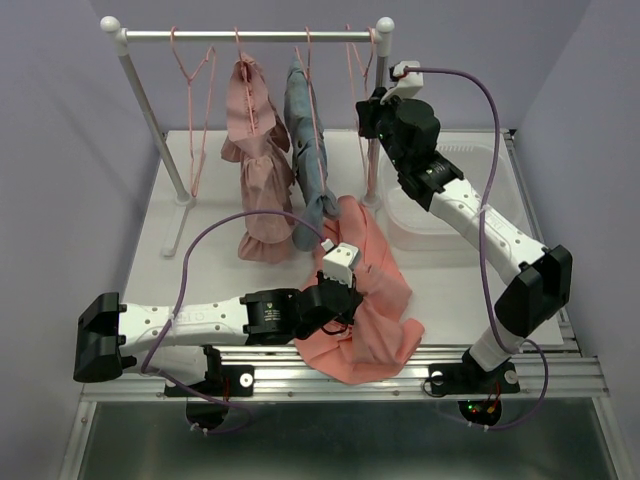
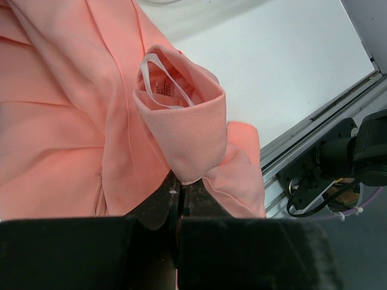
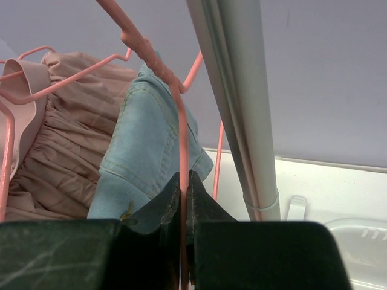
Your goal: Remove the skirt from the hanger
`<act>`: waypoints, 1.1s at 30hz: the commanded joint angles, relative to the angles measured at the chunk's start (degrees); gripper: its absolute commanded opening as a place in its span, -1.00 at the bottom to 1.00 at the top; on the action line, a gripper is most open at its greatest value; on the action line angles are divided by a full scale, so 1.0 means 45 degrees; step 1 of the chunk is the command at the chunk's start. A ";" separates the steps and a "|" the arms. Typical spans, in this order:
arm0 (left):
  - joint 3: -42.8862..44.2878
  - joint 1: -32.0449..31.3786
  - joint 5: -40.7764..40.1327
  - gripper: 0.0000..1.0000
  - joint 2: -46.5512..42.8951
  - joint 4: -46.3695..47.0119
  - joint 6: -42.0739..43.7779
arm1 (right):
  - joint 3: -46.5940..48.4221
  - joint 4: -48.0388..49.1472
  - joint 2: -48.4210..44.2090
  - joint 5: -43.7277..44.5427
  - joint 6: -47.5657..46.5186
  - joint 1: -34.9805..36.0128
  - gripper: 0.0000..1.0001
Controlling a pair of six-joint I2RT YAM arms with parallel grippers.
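The salmon skirt [image 1: 372, 318] lies in a soft, crumpled heap on the white surface [image 1: 455, 285], near the front edge. The left tool [image 2: 179, 191] is pressed together on a rolled fold of its smooth woven cloth, with a white loop tag showing inside the fold. At the far right, the right tool [image 3: 183, 184] pinches the thin pink wire hanger [image 3: 180, 130], beside the rack's round grey post [image 3: 242, 90] and a stitched blue denim garment [image 3: 145, 139].
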 commanded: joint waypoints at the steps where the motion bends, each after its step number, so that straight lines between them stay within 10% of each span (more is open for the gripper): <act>1: 0.0260 0.0075 -0.0523 -1.00 -0.0192 0.0283 -0.0012 | -0.0230 0.0670 -0.0472 0.0484 -0.0043 0.0075 -0.99; 4: 0.0280 0.0075 -0.0503 -1.00 -0.0114 0.0264 -0.0032 | -0.0308 0.0611 -0.0530 0.0290 -0.0043 0.0075 -0.97; 8: 0.0533 0.0075 -0.0503 -1.00 0.0004 0.0146 0.0027 | -0.0464 0.0456 -0.0862 -0.0256 0.0268 0.0075 0.02; 15: 0.0885 0.0075 -0.0640 -1.00 -0.0093 0.0049 0.0300 | -0.1205 -0.0150 -0.2364 -0.1098 0.0855 0.0075 0.99; 23: 0.1645 0.0075 -0.0562 -1.00 -0.0094 -0.0049 0.0807 | -0.3645 -0.1708 -0.5878 -0.0125 0.2062 0.0075 1.00; 33: 0.5840 0.0075 0.0044 -1.00 0.1366 0.0050 0.3832 | -0.6343 -0.7797 -1.0938 0.7021 0.5576 0.0075 1.00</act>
